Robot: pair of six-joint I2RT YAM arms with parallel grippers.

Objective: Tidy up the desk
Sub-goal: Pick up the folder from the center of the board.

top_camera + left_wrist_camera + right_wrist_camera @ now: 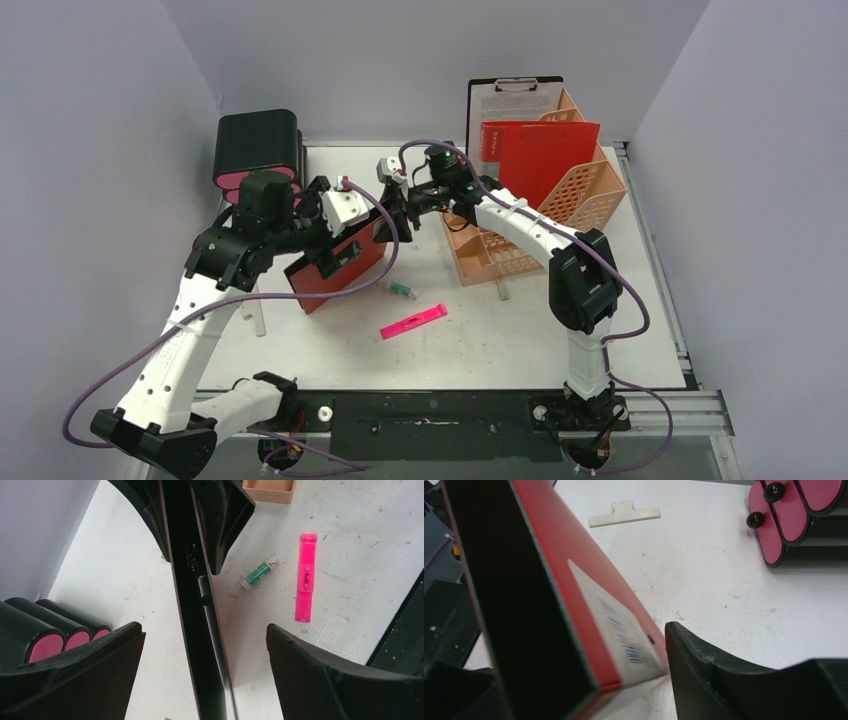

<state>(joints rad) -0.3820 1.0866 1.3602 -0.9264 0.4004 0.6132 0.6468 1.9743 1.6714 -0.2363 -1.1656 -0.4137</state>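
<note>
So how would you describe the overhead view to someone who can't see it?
Two robot arms meet over a tilted red folder on a white desk, the left gripper open around it. A pink box cutter and green tube lie in front; an orange file rack stands back right, black drawers back left.

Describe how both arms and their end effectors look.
The left arm and right arm have white links, black joints and black bases. A purple cable loops along each. The left end effector and right end effector have broad, matte black, wedge-shaped fingers.
</note>
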